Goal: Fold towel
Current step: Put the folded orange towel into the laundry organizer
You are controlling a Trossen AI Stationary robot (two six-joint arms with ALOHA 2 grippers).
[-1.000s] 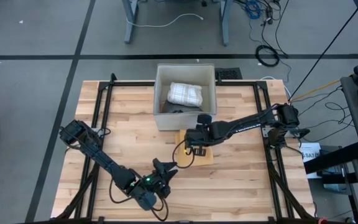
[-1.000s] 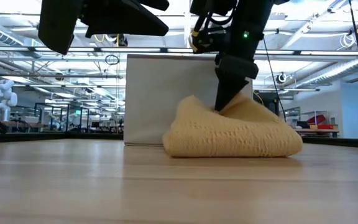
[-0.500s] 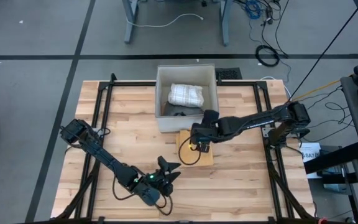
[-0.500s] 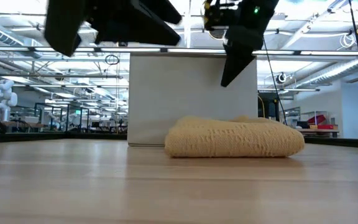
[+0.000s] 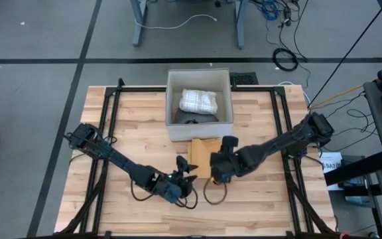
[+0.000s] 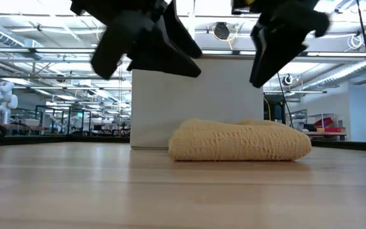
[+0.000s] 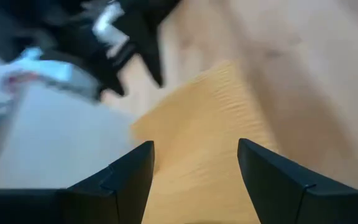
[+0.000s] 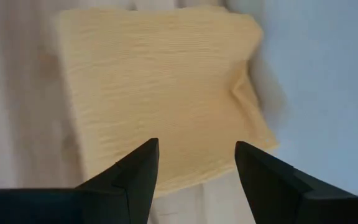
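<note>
Yellow knitted towel [image 6: 239, 140] lies folded into a compact pad on the wooden desk [image 5: 138, 126], just in front of the white box [image 5: 198, 99], but the fold isn't finished yet. The right end effector [image 5: 215, 174] and left end effector [image 5: 186, 174] both hover spread-fingered and empty beside its near edge.

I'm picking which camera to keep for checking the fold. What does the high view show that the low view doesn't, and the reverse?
Only the high view: the white checked cloth inside the box, both arms' full reach across the table, and the floor cables. Only the low view: the yellow towel's side profile, a low folded stack lying flat, plus the room behind. Both: the towel in front of the box, with the left gripper and right gripper open above it, holding nothing.
</note>
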